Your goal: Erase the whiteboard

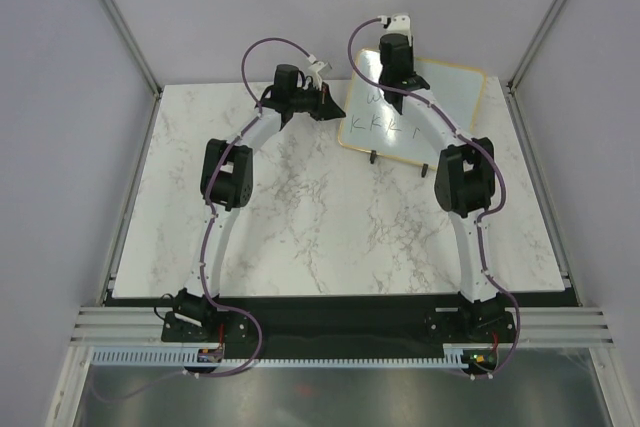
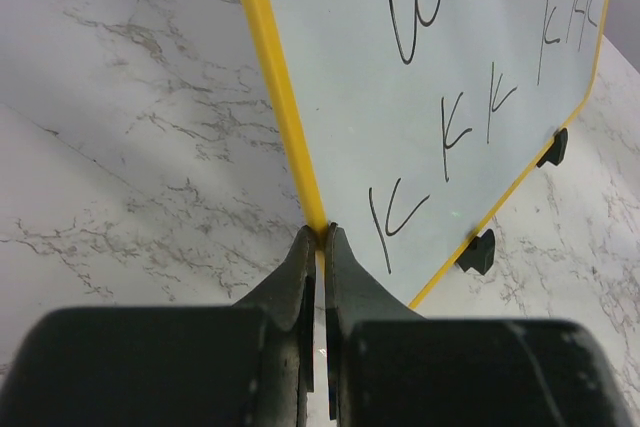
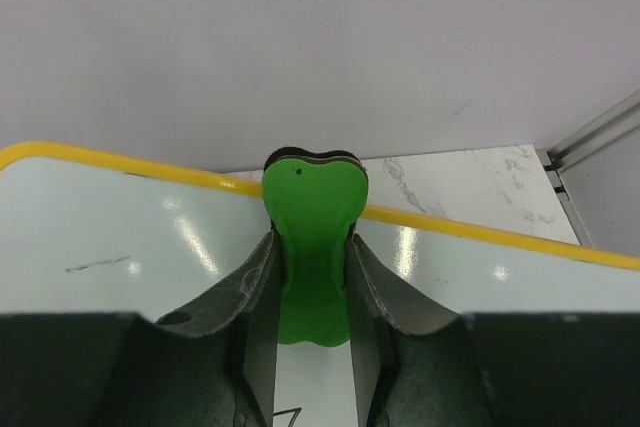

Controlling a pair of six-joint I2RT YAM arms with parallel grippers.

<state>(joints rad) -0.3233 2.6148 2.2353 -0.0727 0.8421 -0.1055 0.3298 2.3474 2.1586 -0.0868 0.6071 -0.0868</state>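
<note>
While left claw [image 2: 318, 234] pinches whiteboard [image 2: 440, 67], right claw [image 3: 310, 237] grips eraser [image 3: 312, 187].

A white marble-patterned tabletop [image 1: 300, 237] with grey veining fills the middle of the top view. Plain pale lilac walls [image 1: 60, 97] close it in at the left, right and back. Two slanted aluminium posts [image 1: 115, 17] [image 1: 548, 17] run up from its far corners. Along the near edge lies a black strip [image 1: 330, 315], flanked by ribbed aluminium rails [image 1: 110, 325]. Just in front of these runs a white slotted cable duct [image 1: 330, 355], and below that a dull grey metal panel [image 1: 330, 397]. A small green eraser block [image 3: 312, 192], with a dark layer behind its rounded top, sits upright in the right claw [image 3: 310, 242].
</note>
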